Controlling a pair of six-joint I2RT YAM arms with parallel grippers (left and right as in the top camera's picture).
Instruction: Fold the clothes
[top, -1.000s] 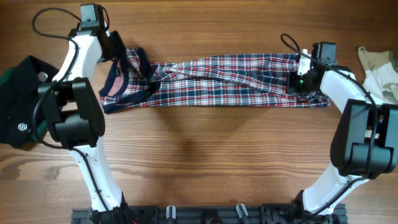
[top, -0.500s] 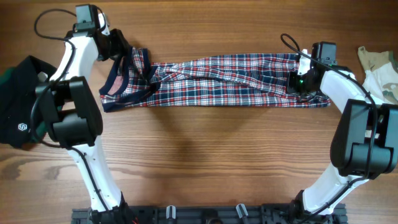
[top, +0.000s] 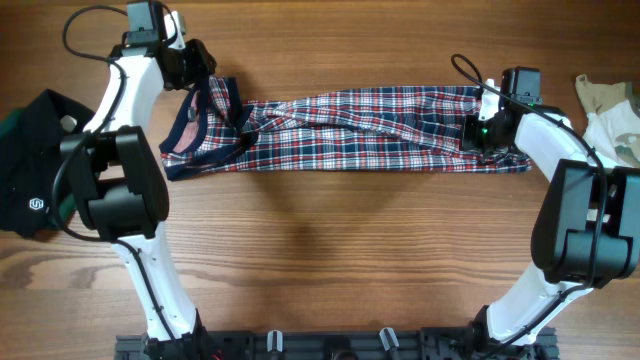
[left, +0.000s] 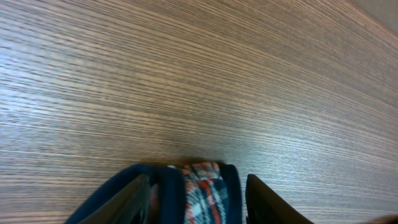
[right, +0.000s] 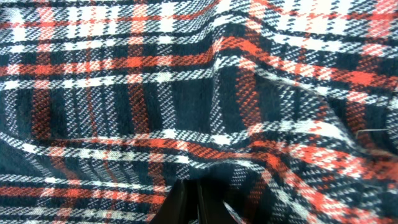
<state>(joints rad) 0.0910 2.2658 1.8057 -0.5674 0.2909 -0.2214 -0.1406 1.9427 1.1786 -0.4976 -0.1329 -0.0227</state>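
Observation:
A plaid garment (top: 370, 130) in navy, red and white lies stretched left to right across the far part of the wooden table. Its navy waistband (top: 205, 125) is at the left end. My left gripper (top: 200, 68) is open at the far left corner of the waistband. In the left wrist view its jaws (left: 198, 182) stand wide apart with the navy band and plaid cloth (left: 202, 196) between them. My right gripper (top: 478, 135) is shut on the garment's right end. In the right wrist view its fingertips (right: 189, 194) are pressed together in the plaid cloth (right: 186, 93).
A black garment (top: 30, 170) with a small white logo lies at the left table edge. A beige and white garment (top: 610, 110) lies at the far right. Bare wood (top: 350, 250) fills the table's front half.
My left gripper has moved a little toward the far edge and to the right, by the waistband corner. The right gripper and the garment have stayed put.

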